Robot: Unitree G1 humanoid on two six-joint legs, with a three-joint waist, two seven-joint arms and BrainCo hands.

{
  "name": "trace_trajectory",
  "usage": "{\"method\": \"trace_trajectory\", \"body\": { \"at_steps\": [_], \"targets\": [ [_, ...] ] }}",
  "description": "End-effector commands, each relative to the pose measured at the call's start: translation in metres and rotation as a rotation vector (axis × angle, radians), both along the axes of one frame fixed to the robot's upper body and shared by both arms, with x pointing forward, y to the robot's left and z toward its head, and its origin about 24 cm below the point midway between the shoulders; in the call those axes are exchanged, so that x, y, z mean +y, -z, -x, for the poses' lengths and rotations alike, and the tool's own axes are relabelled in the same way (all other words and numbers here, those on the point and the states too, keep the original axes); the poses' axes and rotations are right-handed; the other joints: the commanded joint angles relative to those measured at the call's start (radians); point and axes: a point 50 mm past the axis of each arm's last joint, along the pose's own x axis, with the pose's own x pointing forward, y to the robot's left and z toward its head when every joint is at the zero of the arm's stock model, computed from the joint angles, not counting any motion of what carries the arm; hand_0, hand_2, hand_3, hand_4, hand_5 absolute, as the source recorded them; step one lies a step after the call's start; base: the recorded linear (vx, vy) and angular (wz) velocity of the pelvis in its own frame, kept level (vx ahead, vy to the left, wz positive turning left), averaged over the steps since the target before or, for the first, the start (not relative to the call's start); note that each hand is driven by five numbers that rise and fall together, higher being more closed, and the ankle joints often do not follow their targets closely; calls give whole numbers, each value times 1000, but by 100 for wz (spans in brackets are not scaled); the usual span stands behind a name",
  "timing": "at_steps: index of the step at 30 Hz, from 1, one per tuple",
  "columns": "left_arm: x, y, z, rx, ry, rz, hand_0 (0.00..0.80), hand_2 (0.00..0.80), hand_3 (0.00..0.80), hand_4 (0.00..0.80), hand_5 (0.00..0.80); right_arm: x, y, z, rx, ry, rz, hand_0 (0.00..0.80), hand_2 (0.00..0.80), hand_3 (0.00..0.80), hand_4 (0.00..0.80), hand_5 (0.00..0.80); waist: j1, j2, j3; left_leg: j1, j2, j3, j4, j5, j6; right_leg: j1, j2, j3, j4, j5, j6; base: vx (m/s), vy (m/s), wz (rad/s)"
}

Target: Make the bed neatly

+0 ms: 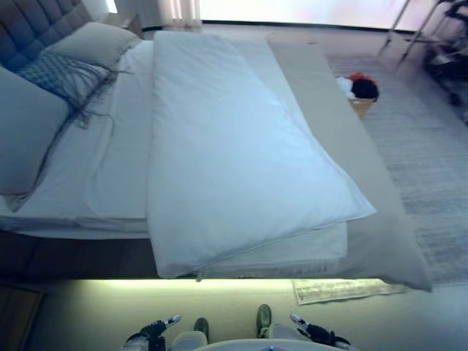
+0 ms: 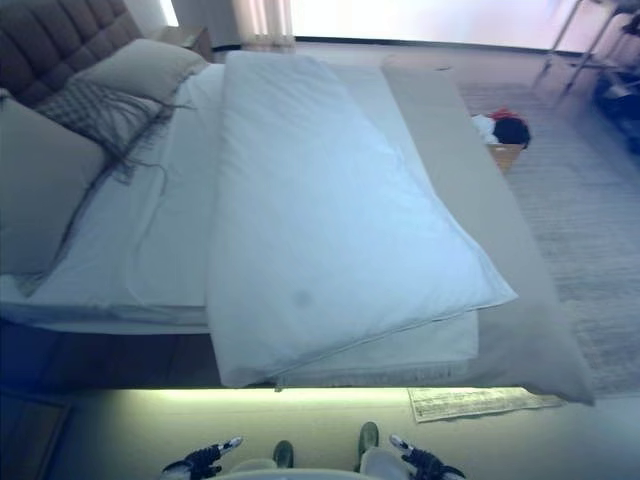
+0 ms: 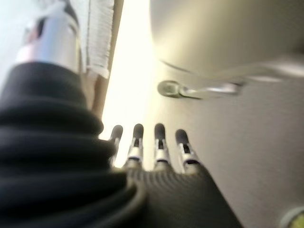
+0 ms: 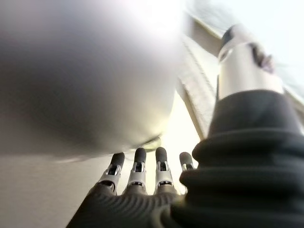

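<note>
A white duvet (image 1: 234,146) lies folded lengthwise down the middle of the bed, its near corner hanging over the bed's near edge. A white sheet (image 1: 110,168) shows bare to its left. Pillows (image 1: 29,124) and a grey fringed cushion (image 1: 62,77) lie by the dark headboard at the left. A beige spread (image 1: 351,146) covers the bed's right side. My left hand (image 1: 150,330) and right hand (image 1: 314,333) hang low at the bottom edge, away from the bed. Both are empty with fingers (image 3: 159,142) straight; the right hand's fingers (image 4: 137,171) show in the right wrist view.
A basket (image 1: 360,93) with red and dark clothes stands on the grey rug right of the bed. A small mat (image 1: 344,289) lies on the floor by the bed's near right corner. Chair legs (image 1: 409,33) stand at the far right.
</note>
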Motion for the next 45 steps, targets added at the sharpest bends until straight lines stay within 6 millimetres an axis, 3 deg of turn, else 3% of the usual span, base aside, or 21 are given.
{"method": "trace_trajectory", "body": {
  "at_steps": [1,6,11,14,16,17,19,21,24,31,37,45],
  "targets": [
    [-17,1,-10,-2,128,20,0,0,0,0,0,22,-11,-47,-182,109,-107,0,0,0,0,0,15,-18,15,-61,-43,52,112,-49,43,-27,-33,-6,84,-41,53,58,-14,30],
    [-18,-2,-25,-44,152,11,0,0,0,0,0,21,-33,-97,-372,154,-118,0,0,0,0,0,34,3,62,-112,-44,43,119,-41,36,-81,-51,-51,116,-52,50,-57,-11,20],
    [-12,-4,-30,-101,60,-9,0,0,0,0,0,22,-48,-124,-456,168,-141,0,0,0,0,0,45,13,94,-167,-62,31,200,-52,18,-80,-65,-68,108,-53,39,4,42,8],
    [-12,-6,-35,-138,15,-7,0,0,0,0,0,16,-59,-140,-492,192,-133,0,0,0,0,0,50,21,126,-230,20,-66,230,37,-36,-108,-78,-24,126,-54,33,-24,228,19],
    [-12,-13,-57,-210,19,-16,0,0,0,0,0,15,-76,-165,-567,219,-142,0,0,0,0,0,50,36,156,-255,91,-69,151,72,-50,-163,-103,-11,150,-59,48,-248,315,32],
    [-12,-20,-79,-275,50,-25,0,0,0,0,0,11,-95,-187,-642,231,-141,0,0,0,0,0,52,51,187,-283,115,-71,111,93,-57,-209,-118,-13,174,-64,55,-358,312,29],
    [-12,-32,-107,-354,98,-68,0,0,0,0,0,4,-124,-216,-744,239,-123,0,0,0,0,0,53,72,233,-341,96,-60,110,83,-49,-315,-160,-4,253,-67,78,-282,343,12],
    [-7,-44,-127,-411,76,-100,0,0,0,0,0,-7,-145,-233,-783,247,-99,0,0,0,0,0,40,73,264,-420,82,-32,205,47,-56,-405,-202,21,320,-63,99,-125,278,16],
    [-5,-54,-145,-438,16,-83,0,0,0,0,0,-24,-163,-244,-800,261,-60,0,0,0,0,0,36,82,308,-521,72,-13,364,-21,-48,-483,-240,36,376,-65,105,-58,193,23],
    [-5,-66,-164,-489,20,-77,0,0,0,0,0,-37,-192,-261,-875,306,-61,0,0,0,0,0,40,91,359,-694,59,-38,507,-73,-35,-620,-229,59,450,-83,100,-64,18,-4],
    [-13,-67,-166,-528,15,-33,0,0,0,0,0,-52,-211,-267,-943,375,-93,0,0,0,0,0,49,99,365,-754,65,-55,561,-109,-27,-689,-211,70,532,-134,98,39,-25,3],
    [-11,-60,-152,-520,-14,-21,0,0,0,0,0,-73,-262,-281,-1115,392,-69,0,0,0,0,0,69,112,358,-801,64,-74,579,-103,-15,-746,-202,71,604,-160,79,32,-32,0]
  ]
}}
